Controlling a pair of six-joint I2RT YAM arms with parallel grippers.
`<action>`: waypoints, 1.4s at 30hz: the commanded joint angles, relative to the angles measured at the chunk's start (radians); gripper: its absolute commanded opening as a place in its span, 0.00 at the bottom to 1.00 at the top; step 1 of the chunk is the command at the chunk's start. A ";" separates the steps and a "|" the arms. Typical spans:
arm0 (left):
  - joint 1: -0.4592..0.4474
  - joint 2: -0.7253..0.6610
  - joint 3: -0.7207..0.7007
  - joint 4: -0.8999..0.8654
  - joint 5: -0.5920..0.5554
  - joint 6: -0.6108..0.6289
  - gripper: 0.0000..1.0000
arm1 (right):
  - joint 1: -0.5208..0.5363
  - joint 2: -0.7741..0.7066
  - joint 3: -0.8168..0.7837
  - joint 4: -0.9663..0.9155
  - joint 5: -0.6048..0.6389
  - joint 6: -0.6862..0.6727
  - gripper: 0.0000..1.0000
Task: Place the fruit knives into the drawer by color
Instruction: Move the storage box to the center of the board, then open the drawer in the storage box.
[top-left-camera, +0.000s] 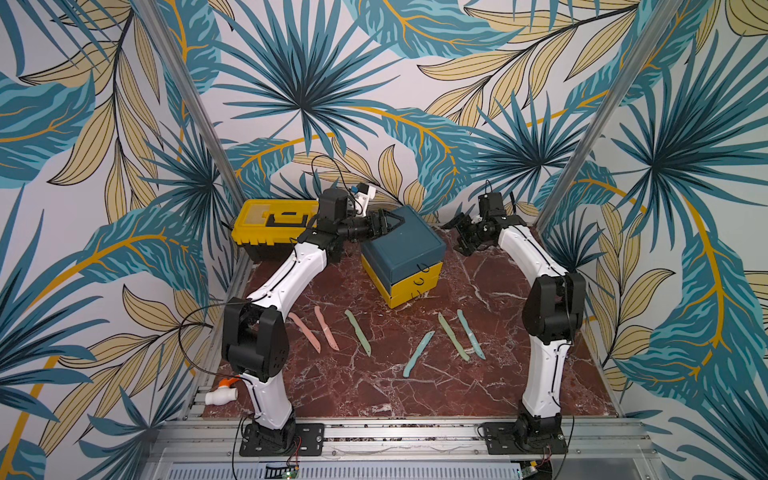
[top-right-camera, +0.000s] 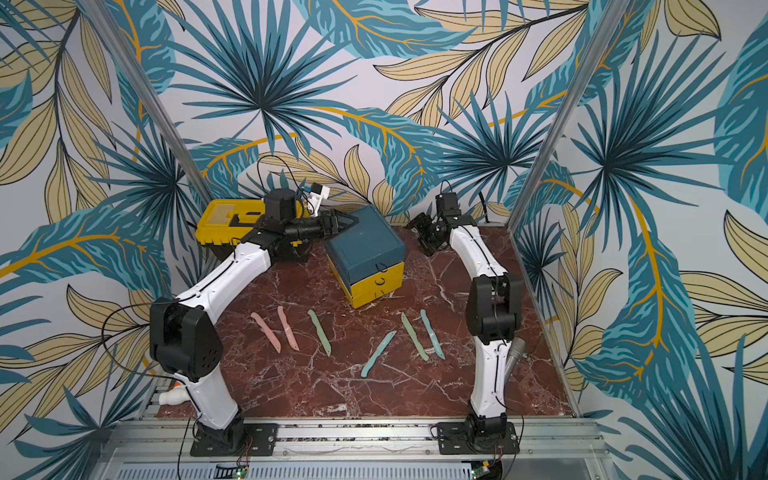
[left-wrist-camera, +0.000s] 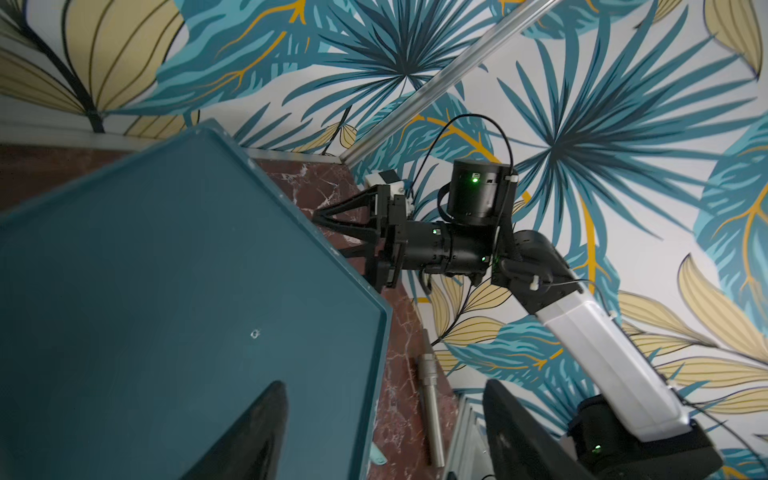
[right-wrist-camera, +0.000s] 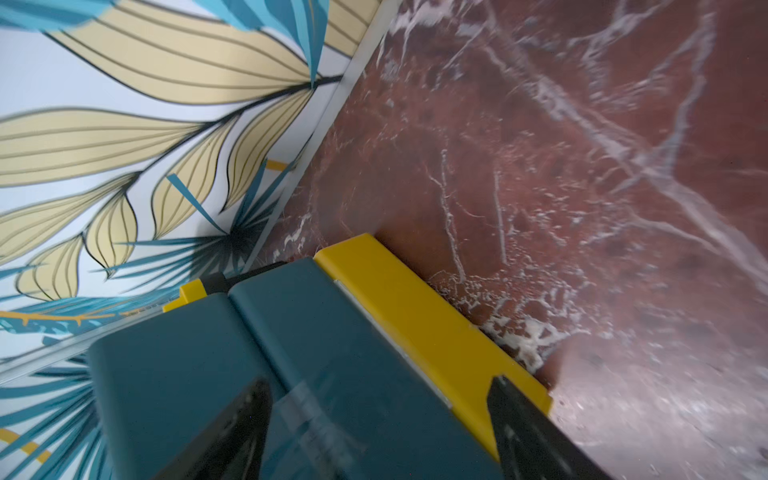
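Marble table (top-left-camera: 374, 386) holds fruit knives (top-left-camera: 358, 332); drawer (top-left-camera: 401, 249); toolbox (top-left-camera: 266, 224).

A robot test cell in a lab; left arm (top-left-camera: 286, 282) and right arm (top-left-camera: 528, 257) are bolted to an aluminium rail (top-left-camera: 399, 434); leaf-print panels (top-left-camera: 415, 104) on metal posts (top-left-camera: 185, 83) box in a marble-look table (top-left-camera: 374, 386); a bare circuit board (top-left-camera: 293, 473) with wires sits at the front edge.

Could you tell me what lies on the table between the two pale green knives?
A single light blue knife lies there, clear in both top views.
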 joint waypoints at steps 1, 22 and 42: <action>-0.005 0.003 0.110 -0.289 -0.044 0.146 0.84 | -0.002 -0.157 -0.119 -0.043 0.058 -0.030 0.86; -0.088 0.204 0.324 -0.685 -0.323 0.341 0.71 | 0.208 -0.597 -0.925 0.681 0.034 0.447 0.62; -0.062 0.269 0.334 -0.726 -0.348 0.380 0.17 | 0.281 -0.368 -0.765 0.818 0.010 0.479 0.41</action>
